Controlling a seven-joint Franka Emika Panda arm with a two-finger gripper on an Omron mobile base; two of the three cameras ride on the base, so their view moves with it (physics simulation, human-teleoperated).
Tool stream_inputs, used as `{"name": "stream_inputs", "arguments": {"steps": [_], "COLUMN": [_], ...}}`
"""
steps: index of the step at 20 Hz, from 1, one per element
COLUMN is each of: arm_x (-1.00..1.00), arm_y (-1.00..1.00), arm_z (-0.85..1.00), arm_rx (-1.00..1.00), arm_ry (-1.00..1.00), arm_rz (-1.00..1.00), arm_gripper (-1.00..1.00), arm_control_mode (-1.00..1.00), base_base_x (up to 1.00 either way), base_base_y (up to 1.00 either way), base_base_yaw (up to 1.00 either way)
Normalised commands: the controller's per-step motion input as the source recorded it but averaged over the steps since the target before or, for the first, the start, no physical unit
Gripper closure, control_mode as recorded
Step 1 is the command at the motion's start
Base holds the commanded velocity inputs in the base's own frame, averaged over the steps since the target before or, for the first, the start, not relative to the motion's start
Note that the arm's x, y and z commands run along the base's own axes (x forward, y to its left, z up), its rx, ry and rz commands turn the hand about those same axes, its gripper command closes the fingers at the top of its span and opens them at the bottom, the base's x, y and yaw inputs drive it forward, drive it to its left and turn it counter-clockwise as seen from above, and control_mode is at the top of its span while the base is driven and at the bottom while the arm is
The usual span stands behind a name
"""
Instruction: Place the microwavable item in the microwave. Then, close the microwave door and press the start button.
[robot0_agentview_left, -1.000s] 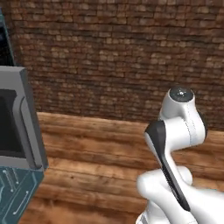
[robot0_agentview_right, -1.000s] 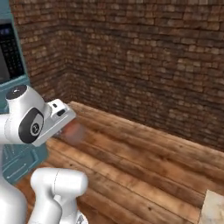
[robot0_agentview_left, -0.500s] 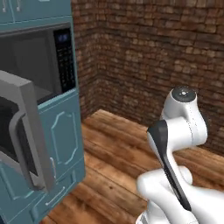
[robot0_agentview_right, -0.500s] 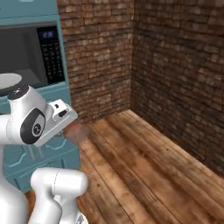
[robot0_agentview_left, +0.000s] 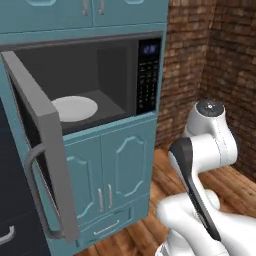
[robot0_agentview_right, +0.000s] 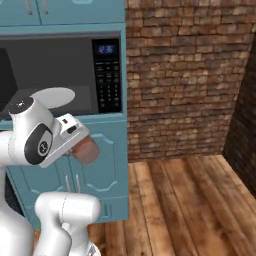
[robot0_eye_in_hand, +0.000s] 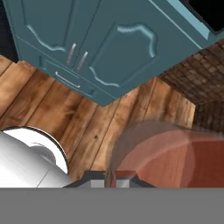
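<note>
My end effector (robot0_agentview_right: 86, 146) pinches the item (robot0_agentview_right: 85, 149), held low and tucked; microwave (robot0_agentview_left: 105, 75) door (robot0_agentview_left: 42, 150) open, turntable (robot0_agentview_left: 75, 108) free for it.

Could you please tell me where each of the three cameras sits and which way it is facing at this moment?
Left base view: behind the arm's left, facing the open microwave, its door swung out; arm at lower right.
Right base view: behind the arm's right, facing the keypad side and brick wall; arm at lower left, end effector holding the reddish-brown item.
Hand view: looks down at lower cabinets and wood floor.
Both base views share the microwave.
</note>
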Motion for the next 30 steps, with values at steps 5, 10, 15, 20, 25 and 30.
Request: {"name": "stream_inputs", "arguments": {"steps": [5, 10, 15, 20, 25, 30], "arm_x": [0.00, 0.00, 0.00, 0.00, 0.00, 0.00], "arm_y": [0.00, 0.00, 0.00, 0.00, 0.00, 0.00], "arm_z": [0.00, 0.00, 0.00, 0.00, 0.00, 0.00], "arm_rx": [0.00, 0.00, 0.00, 0.00, 0.00, 0.00], "arm_ry": [0.00, 0.00, 0.00, 0.00, 0.00, 0.00], "arm_rz": [0.00, 0.00, 0.00, 0.00, 0.00, 0.00], "arm_gripper": [1.00, 1.00, 1.00, 1.00, 1.00, 1.00], "arm_control_mode": [1.00, 1.00, 1.00, 1.00, 1.00, 1.00], "base_base_x": [0.23, -0.29, -0.08, 0.02, 0.00, 0.06], "base_base_y": [0.04, 0.00, 0.07, 0.00, 0.00, 0.00], "base_base_yaw": [0.51, 0.31, 0.30, 0.36, 0.11, 0.00]}}
